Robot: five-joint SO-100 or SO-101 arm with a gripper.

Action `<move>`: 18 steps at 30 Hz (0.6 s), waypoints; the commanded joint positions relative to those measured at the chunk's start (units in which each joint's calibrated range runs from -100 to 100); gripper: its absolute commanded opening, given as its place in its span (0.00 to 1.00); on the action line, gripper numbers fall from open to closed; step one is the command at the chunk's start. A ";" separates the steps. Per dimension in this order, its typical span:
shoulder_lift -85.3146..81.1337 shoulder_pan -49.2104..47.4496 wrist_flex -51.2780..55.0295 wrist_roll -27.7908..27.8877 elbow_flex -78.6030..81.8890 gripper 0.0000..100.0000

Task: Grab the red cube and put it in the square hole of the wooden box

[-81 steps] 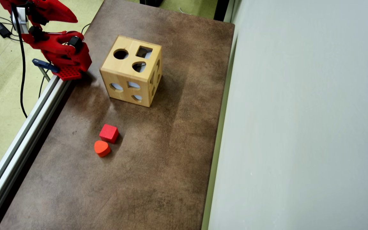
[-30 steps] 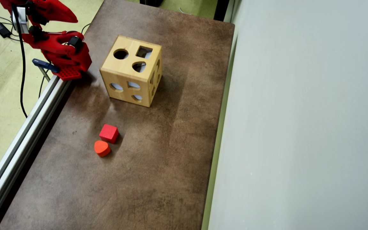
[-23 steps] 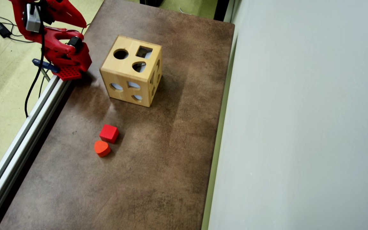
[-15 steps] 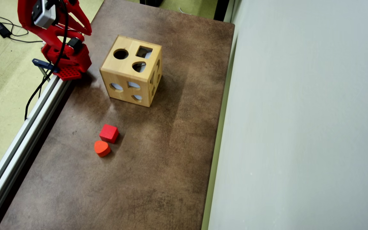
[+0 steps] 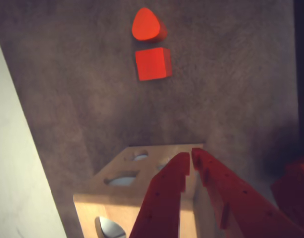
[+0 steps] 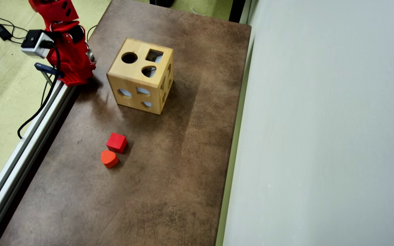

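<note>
Lying flat on the mottled brown tabletop (image 6: 169, 177) in the overhead view, at about seven o'clock from the large pale wooden box (image 6: 141, 76): the small matte red cube (image 6: 116, 142), well apart from the box. Touching or almost touching the cube at its seven o'clock: the orange-red rounded heart-shaped block (image 6: 109, 159). Showing on the box's top face, at the one o'clock corner: the dark square hole (image 6: 154, 55), beside a round cutout (image 6: 129, 57) at eleven o'clock and a heart-shaped cutout (image 6: 148, 71) towards five o'clock. Standing folded at the table's upper left, at nine to ten o'clock from the box: the red arm (image 6: 63, 41), carrying a small grey camera block (image 6: 33, 42) and sitting by the aluminium rail (image 6: 22, 150) along the table's left edge.

In the wrist view, reaching up from the bottom edge: the red two-finger gripper (image 5: 190, 156), tips pressed nearly together with only a thin slit between them, clenched on nothing. Lying beside the fingers: the wooden box (image 5: 117, 198). Resting at twelve o'clock from the fingertips, well apart: the red cube (image 5: 153, 63), with the heart-shaped block (image 5: 146, 25) just beyond it.
</note>
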 commanded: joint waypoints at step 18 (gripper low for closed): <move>32.24 0.36 -21.75 0.39 -0.82 0.15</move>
